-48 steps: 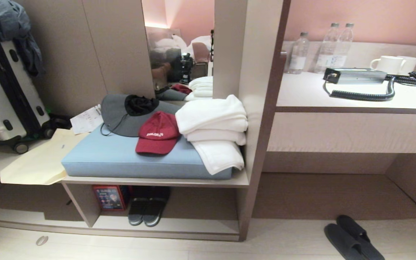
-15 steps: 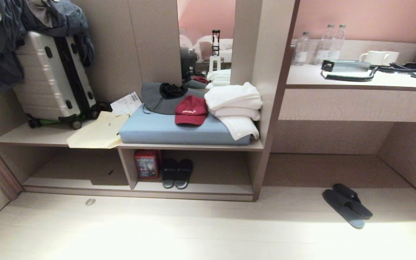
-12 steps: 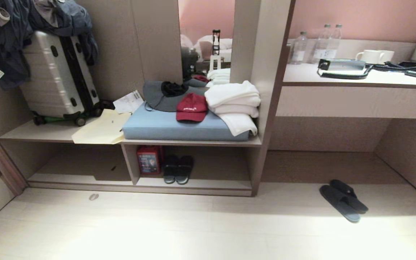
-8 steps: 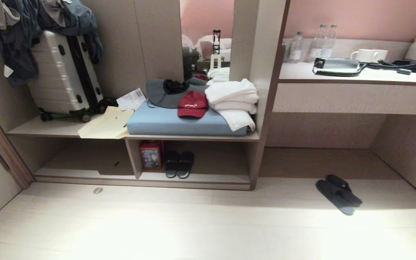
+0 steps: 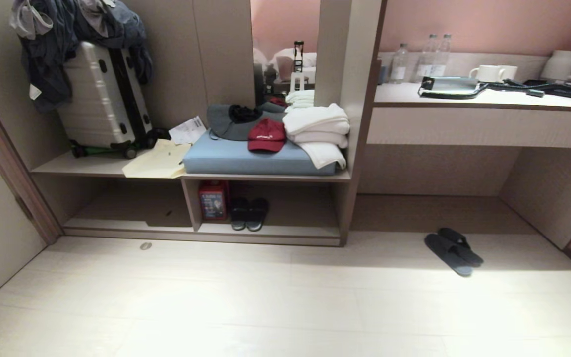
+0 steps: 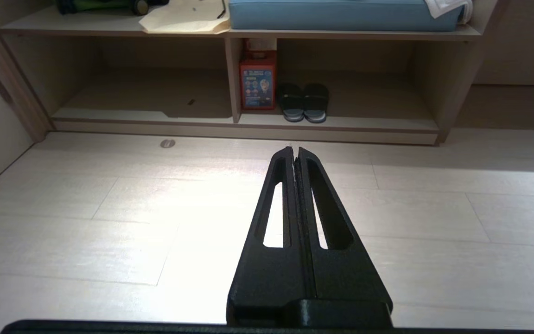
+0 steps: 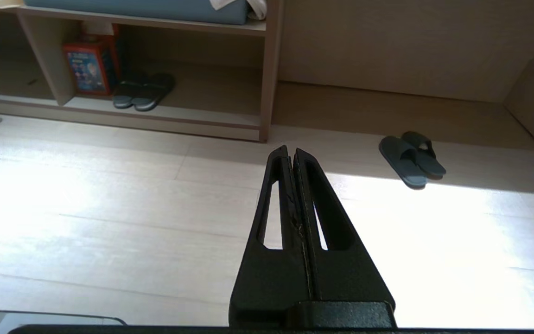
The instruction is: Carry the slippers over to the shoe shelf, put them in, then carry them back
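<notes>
The slippers (image 5: pixel 453 250), a flat slate grey-blue pair, lie side by side on the pale floor before the tall recess under the desk. The right wrist view shows the slippers (image 7: pixel 410 157) ahead and to one side of my right gripper (image 7: pixel 291 149), which is shut and empty above the floor. My left gripper (image 6: pixel 295 149) is also shut and empty, pointing at the shoe shelf (image 6: pixel 378 118). The shoe shelf (image 5: pixel 295 229) is the low beige cubby under the bench. Neither gripper shows in the head view.
A blacker pair of slides (image 5: pixel 248 214) and a red box (image 5: pixel 213 200) stand in the cubby beside its divider. On the bench above are a blue cushion (image 5: pixel 256 156), caps, towels and a suitcase (image 5: pixel 104 99). A door frame (image 5: pixel 13 163) bounds the left.
The whole scene has shrunk and slid away, so the camera has backed off from the shelf. Neither pair of footwear has moved, and both arms are moving back with the camera.
</notes>
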### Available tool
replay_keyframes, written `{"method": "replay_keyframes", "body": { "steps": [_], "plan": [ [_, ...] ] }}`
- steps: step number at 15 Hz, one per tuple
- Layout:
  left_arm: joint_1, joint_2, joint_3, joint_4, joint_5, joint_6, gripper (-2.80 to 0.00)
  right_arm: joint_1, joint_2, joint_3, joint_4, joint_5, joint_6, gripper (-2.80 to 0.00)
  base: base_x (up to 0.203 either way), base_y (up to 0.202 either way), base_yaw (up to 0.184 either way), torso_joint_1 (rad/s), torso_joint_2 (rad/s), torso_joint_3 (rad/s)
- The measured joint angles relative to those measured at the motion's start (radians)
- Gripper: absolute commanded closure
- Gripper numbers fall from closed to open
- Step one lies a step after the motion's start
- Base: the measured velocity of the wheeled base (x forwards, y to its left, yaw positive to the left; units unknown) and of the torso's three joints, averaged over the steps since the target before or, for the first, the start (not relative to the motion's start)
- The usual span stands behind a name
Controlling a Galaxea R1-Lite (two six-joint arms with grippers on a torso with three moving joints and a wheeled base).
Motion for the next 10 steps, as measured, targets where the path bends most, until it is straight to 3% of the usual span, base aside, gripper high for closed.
{"method": "replay_keyframes", "body": {
  "steps": [10],
  "plan": [
    [0.000, 0.000, 0.000, 0.001, 0.000, 0.000, 0.00, 0.000, 0.000, 0.000, 0.000, 0.000, 0.000, 0.00, -0.194, 0.000, 0.002, 0.002, 0.00, 0.003]
  ]
}}
